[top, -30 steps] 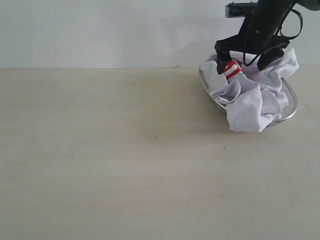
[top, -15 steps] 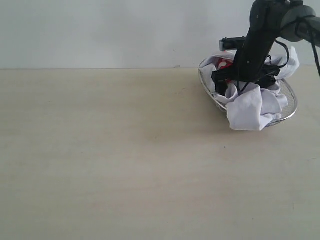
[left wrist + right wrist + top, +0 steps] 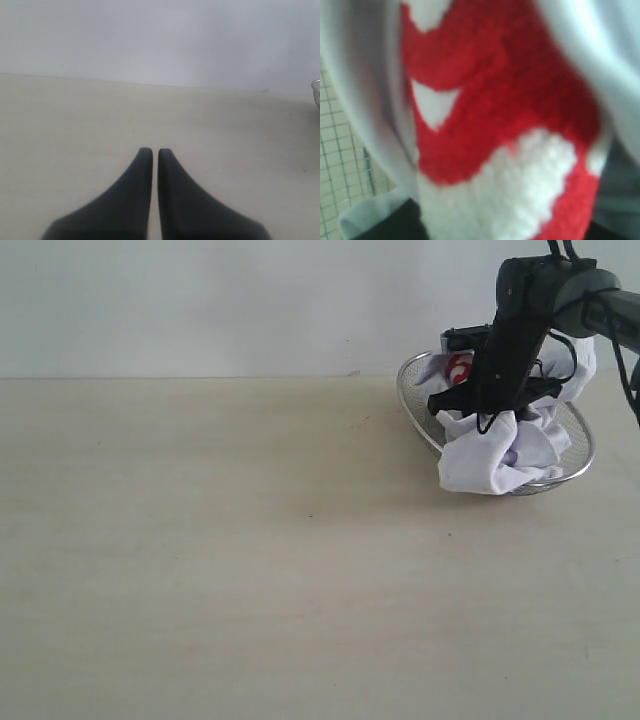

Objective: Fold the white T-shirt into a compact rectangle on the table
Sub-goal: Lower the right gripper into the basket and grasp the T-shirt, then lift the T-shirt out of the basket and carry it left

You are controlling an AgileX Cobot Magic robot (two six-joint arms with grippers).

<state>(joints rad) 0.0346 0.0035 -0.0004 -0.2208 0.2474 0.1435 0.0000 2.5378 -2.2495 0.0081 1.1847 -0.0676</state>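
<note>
You see the white T-shirt crumpled in a heap, a red-and-white cloth item tucked in it, spilling over a wire basket at the pale tabletop's far right.

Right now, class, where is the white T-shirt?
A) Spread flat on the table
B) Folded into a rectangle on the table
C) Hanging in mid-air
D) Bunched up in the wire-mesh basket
D: the white T-shirt sits crumpled in the round wire-mesh basket, spilling over its near rim.
</note>
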